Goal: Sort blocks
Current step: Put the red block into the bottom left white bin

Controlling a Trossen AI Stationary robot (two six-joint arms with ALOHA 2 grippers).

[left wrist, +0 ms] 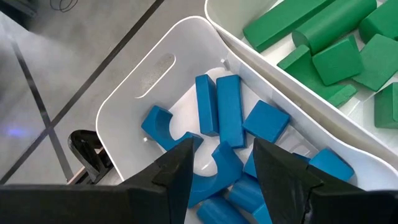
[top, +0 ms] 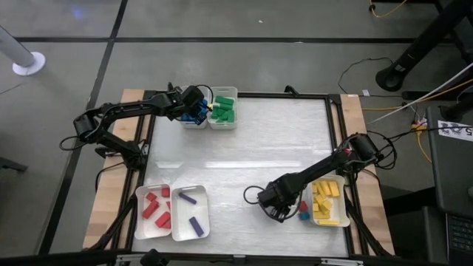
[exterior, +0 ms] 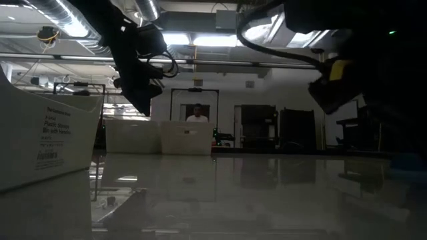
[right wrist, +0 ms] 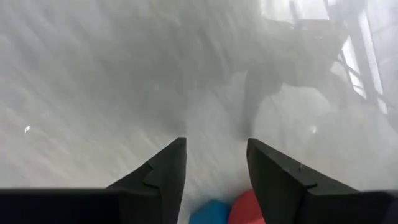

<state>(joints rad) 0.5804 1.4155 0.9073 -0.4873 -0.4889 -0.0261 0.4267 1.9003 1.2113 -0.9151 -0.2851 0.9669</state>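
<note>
Left hand [left wrist: 221, 163] gapes empty over the tray [left wrist: 134, 87] of blue blocks [left wrist: 229, 118].

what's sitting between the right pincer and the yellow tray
Two loose blocks, one red and one blue, beside the yellow tray, by the right pincer; high view.

Two dark, slender jointed arms, black cables looped along their links, each ended by a left gripper [left wrist: 219, 167] and right gripper [right wrist: 214, 167] of matte black wedge-shaped fingers

Wide bare white tabletop [top: 244, 148] mid-table: clear passage. White rectangular trays [top: 171, 214] crowd corners; right dark arm [top: 318, 174] crosses near-right side.
</note>
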